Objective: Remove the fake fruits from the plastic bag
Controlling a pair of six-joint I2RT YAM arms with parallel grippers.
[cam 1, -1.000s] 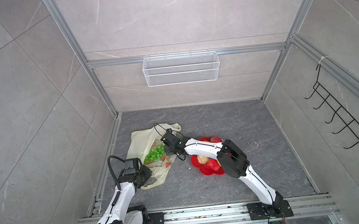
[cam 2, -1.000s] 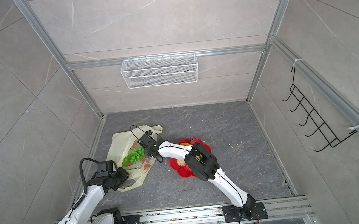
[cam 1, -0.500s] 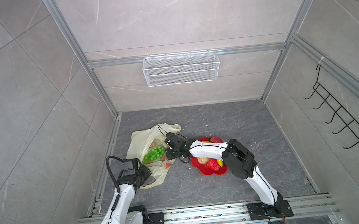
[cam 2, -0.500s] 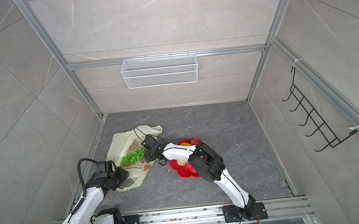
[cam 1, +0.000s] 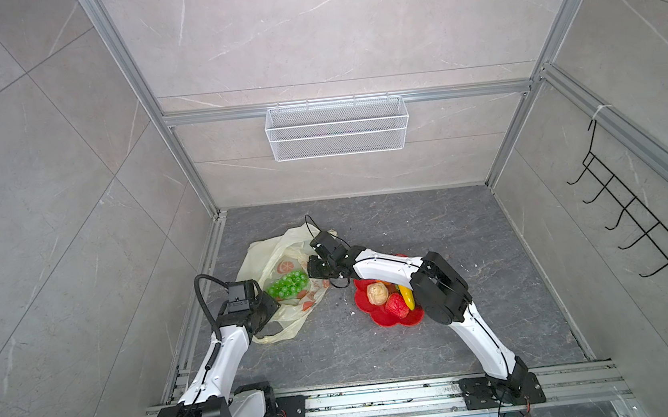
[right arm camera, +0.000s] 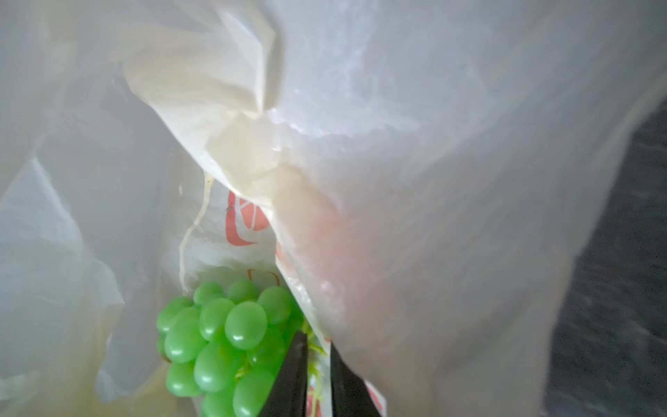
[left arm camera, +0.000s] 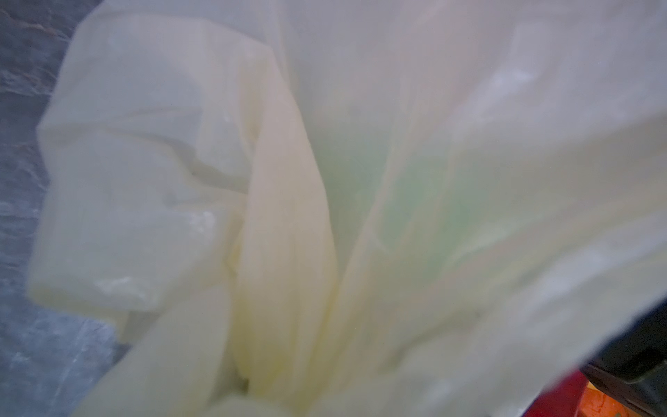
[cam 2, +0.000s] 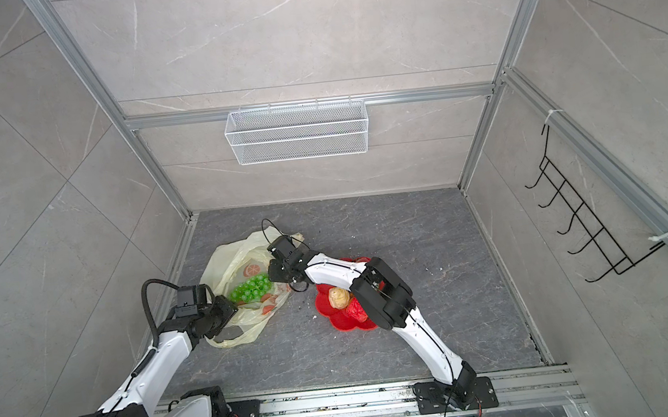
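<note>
The pale-yellow plastic bag [cam 1: 261, 254] lies crumpled on the grey floor at the left. A green grape bunch [cam 1: 287, 286] rests in its open mouth. My right gripper [cam 1: 312, 271] reaches across to the bunch. In the right wrist view its gripper [right arm camera: 317, 368] is slightly open at the grapes' [right arm camera: 223, 335] thin stem, with bag film [right arm camera: 433, 144] draped over one finger. My left gripper [cam 1: 271, 322] sits at the bag's near corner. Its wrist view is filled with bag [left arm camera: 397, 108], so its jaws are hidden. A beige walnut-like ball [cam 1: 377, 293], a red strawberry [cam 1: 396, 306] and a yellow banana [cam 1: 407, 296] lie out of the bag.
Those three fruits sit on a red flower-shaped plate [cam 1: 393, 321], partly under my right arm's elbow. A white wire basket [cam 1: 337, 134] hangs on the back wall and a black hook rack [cam 1: 639, 230] on the right wall. The left wall's metal frame [cam 1: 205, 280] runs close beside the bag.
My right gripper has barely moved beside the grapes, and its elbow is still over the plate. The left gripper has barely shifted at the bag's corner.
</note>
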